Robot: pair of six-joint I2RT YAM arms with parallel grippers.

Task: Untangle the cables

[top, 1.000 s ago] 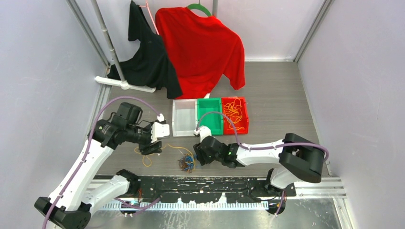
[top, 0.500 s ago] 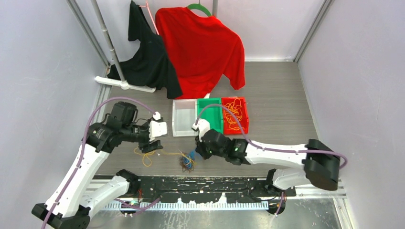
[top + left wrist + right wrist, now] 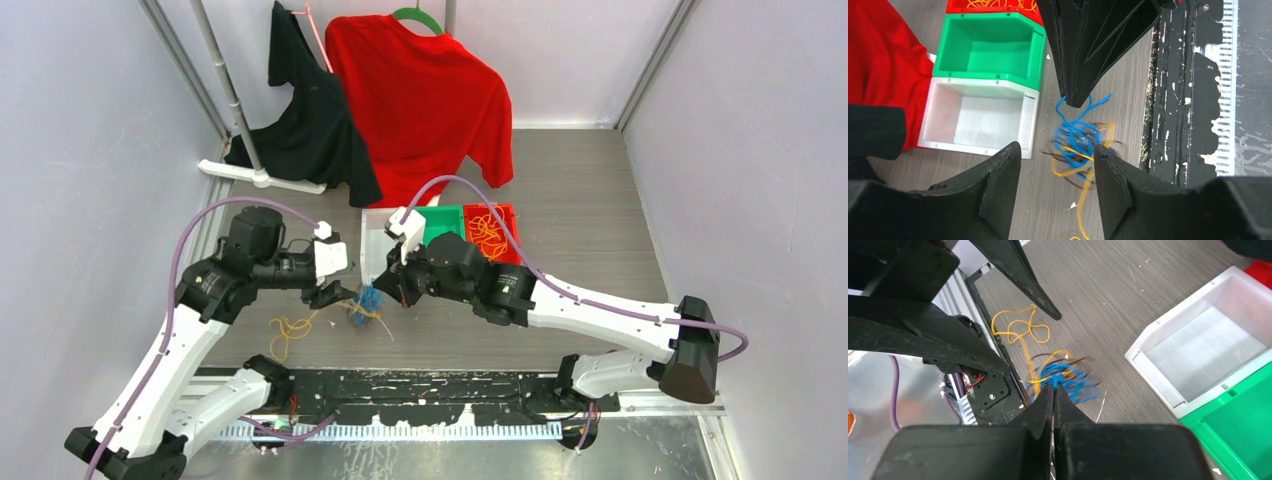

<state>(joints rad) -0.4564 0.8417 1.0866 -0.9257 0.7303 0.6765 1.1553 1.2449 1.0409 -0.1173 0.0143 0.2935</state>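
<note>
The cables are a small tangle (image 3: 366, 304) of blue, orange-yellow and dark brown strands, blurred and hanging well above the table. My right gripper (image 3: 1054, 388) is shut on a blue cable (image 3: 1071, 107) at the top of that tangle (image 3: 1068, 380). An orange-yellow cable runs from it down to a loose loop (image 3: 290, 328) lying on the table, also seen from the right wrist (image 3: 1020, 327). My left gripper (image 3: 1056, 148) is open right beside the tangle (image 3: 1080, 145), with an orange strand hanging between its fingers, which grip nothing. From above, the left gripper (image 3: 338, 293) faces the right gripper (image 3: 388, 296).
Three bins stand in a row behind the grippers: white (image 3: 375, 265), green (image 3: 445, 222) and red (image 3: 516, 250), the red one holding orange cables. A red shirt (image 3: 420, 100) and a black garment (image 3: 310, 120) hang on a rack at the back. The black base rail (image 3: 440, 385) runs along the near edge.
My right gripper shut on the tangle and carried it up and to the left, toward the left gripper. The orange loop on the table was dragged left. The left arm shifted slightly right.
</note>
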